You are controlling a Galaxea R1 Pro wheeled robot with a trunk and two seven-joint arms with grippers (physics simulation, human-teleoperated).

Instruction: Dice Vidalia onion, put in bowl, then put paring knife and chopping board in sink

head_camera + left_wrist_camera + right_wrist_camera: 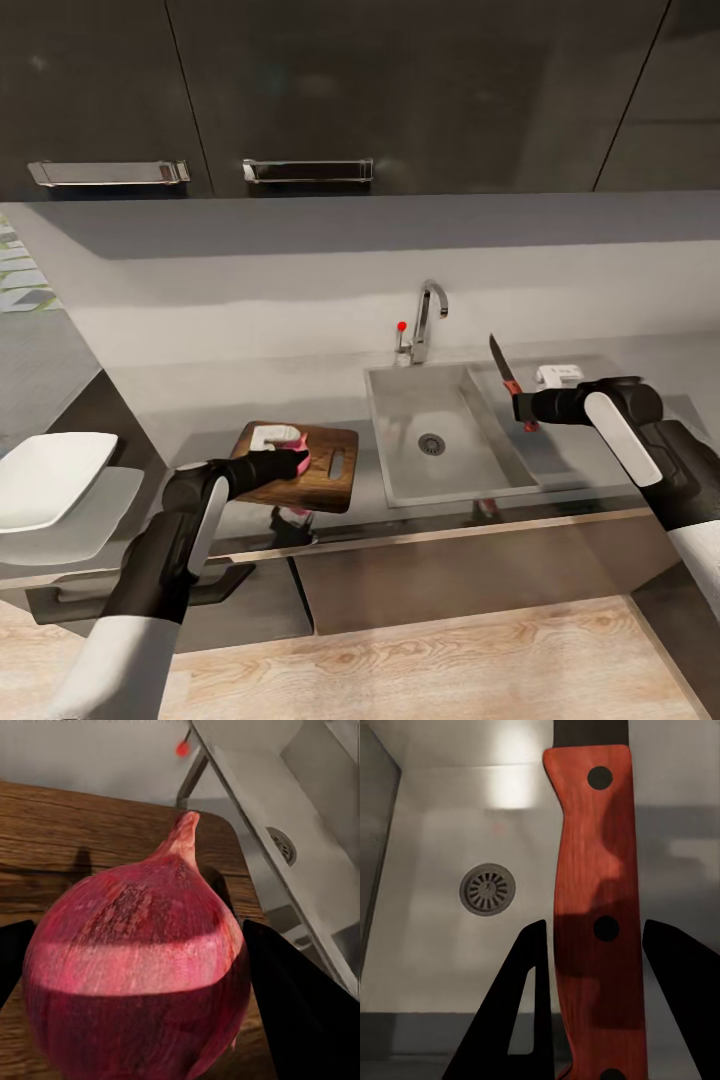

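- Onion (139, 971): lower part cut off by the frame in the left wrist view; it sits between the left gripper (297, 462) fingers, clamped, over the chopping board (325, 476).
- Paring knife (505, 379): handle clasped between the right gripper (523, 406) fingers, blade up, above the sink (470, 470).

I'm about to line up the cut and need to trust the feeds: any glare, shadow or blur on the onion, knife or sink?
Left wrist view: the onion fills the frame, a pale light band across it, dark shade below. Right wrist view: a bright glare patch on the sink wall; a shadow crosses the paring knife handle. Head view: soft overall, the chopping board readable.
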